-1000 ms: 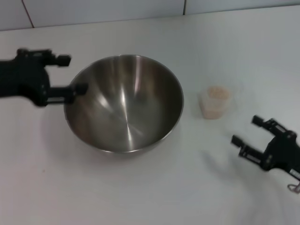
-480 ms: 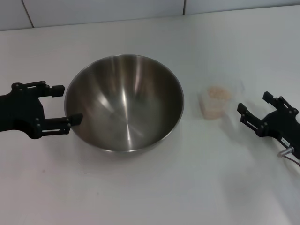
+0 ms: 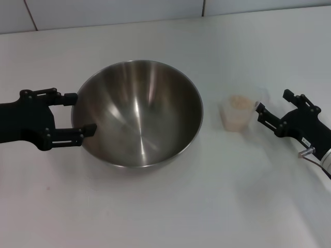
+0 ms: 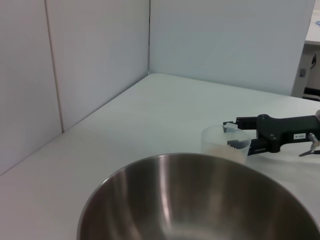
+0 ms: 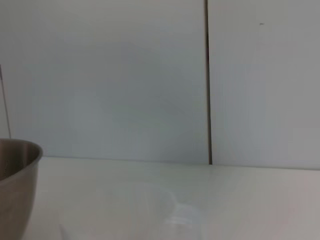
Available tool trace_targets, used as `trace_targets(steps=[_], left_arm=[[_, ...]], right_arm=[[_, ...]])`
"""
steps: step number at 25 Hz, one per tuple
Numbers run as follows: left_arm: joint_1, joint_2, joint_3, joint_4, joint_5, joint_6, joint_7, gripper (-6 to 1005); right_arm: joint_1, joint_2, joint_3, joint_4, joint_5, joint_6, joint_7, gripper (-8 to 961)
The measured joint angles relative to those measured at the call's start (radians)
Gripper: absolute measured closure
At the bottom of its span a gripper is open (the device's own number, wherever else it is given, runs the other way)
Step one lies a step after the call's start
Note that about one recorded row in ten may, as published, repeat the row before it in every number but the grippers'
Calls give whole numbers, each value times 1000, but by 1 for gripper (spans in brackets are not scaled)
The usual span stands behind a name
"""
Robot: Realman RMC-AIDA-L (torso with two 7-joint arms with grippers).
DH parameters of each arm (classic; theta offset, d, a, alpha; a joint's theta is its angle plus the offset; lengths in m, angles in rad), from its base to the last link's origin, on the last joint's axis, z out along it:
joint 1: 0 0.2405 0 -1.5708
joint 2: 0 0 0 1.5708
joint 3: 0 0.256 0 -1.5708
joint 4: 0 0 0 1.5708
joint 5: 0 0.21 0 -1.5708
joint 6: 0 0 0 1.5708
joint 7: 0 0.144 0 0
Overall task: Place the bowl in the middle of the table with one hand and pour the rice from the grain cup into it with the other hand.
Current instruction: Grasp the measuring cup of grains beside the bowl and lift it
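Observation:
The steel bowl (image 3: 137, 113) stands on the white table (image 3: 155, 206), left of the middle. My left gripper (image 3: 81, 112) is open at the bowl's left rim, one finger on each side of that edge, not closed on it. The clear grain cup (image 3: 237, 112) holds rice (image 3: 239, 102) and stands upright to the right of the bowl. My right gripper (image 3: 272, 102) is open just right of the cup, its fingertips reaching the cup's side. The left wrist view shows the bowl (image 4: 200, 205), the cup (image 4: 220, 145) and my right gripper (image 4: 234, 134) at the cup.
White wall panels (image 3: 103, 10) stand behind the table's far edge. The right wrist view shows the bowl's side (image 5: 17, 190) and the wall (image 5: 125, 90).
My right gripper has moved from the front right up to the cup's side. My left gripper moved down from the bowl's upper left to its left rim. Bowl and cup have not moved.

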Motion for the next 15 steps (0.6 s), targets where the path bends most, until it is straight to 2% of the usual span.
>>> trace_targets(steps=[15], left_arm=[[-17,2,0,-39,21,1,1,194]], right_arm=[[15,-2,12,9,22,-24,-15,136]])
